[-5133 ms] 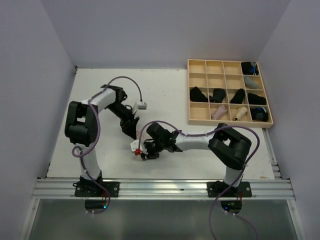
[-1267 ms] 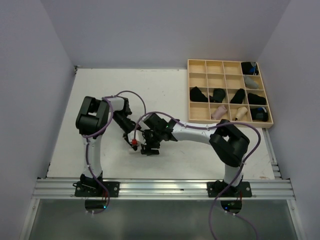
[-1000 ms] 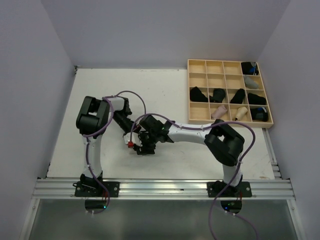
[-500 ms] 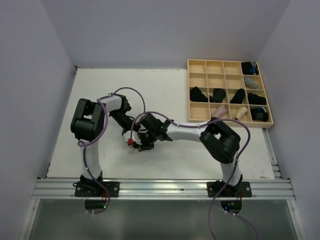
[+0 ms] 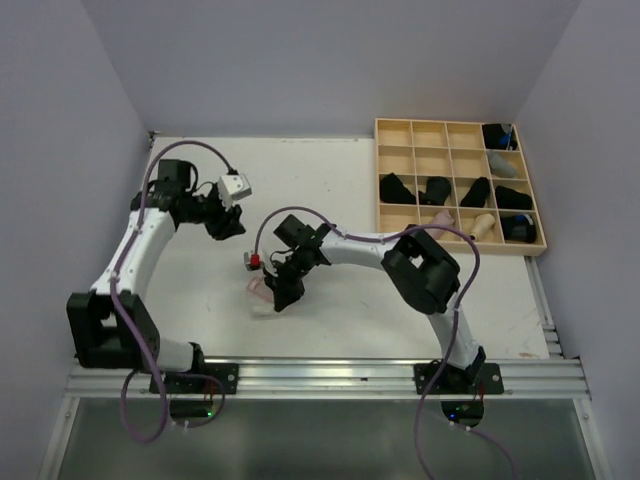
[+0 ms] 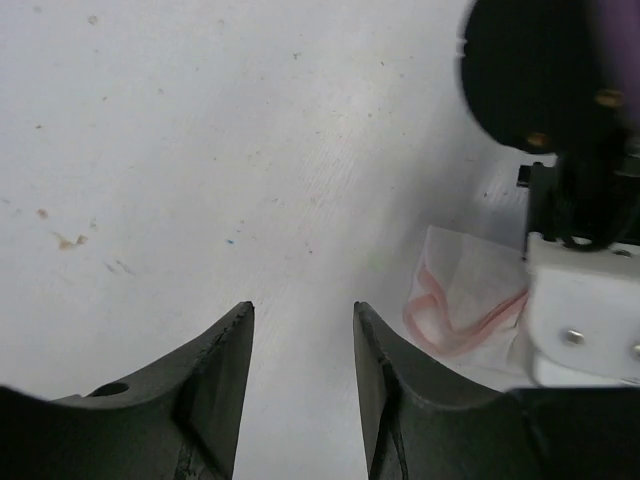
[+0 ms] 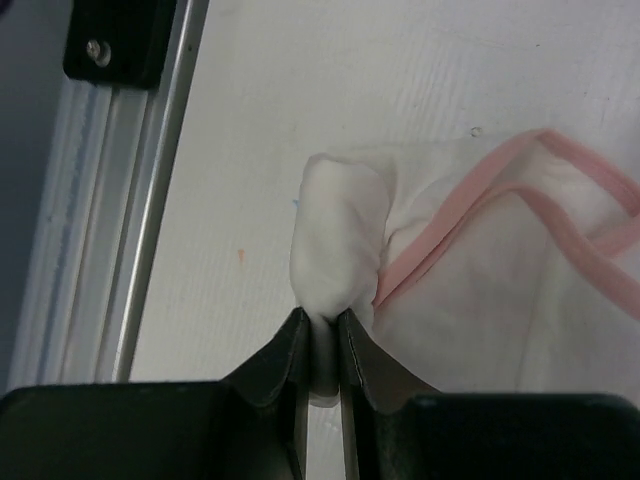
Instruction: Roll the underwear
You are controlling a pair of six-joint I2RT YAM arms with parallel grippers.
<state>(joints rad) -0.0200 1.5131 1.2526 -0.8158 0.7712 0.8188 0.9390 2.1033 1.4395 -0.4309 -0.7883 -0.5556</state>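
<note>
The whitish underwear (image 5: 260, 291) with pink edging lies on the white table just left of centre. My right gripper (image 5: 281, 296) points down at it. In the right wrist view the right gripper (image 7: 322, 318) is shut on a bunched fold of the underwear (image 7: 336, 235), and the rest of the cloth spreads flat to the right. My left gripper (image 5: 224, 224) is up and to the left, apart from the cloth. In the left wrist view the left gripper (image 6: 300, 310) is open over bare table, with the underwear (image 6: 463, 300) to its right.
A pale wooden grid tray (image 5: 460, 246) stands at the back right, with several black and pale rolls in its compartments. An aluminium rail (image 5: 320, 378) runs along the near edge and shows close by as the rail (image 7: 105, 200) in the right wrist view.
My left gripper opened, let go and swung away to the upper left. My right gripper shut on a fold of the underwear and shifted slightly left.
</note>
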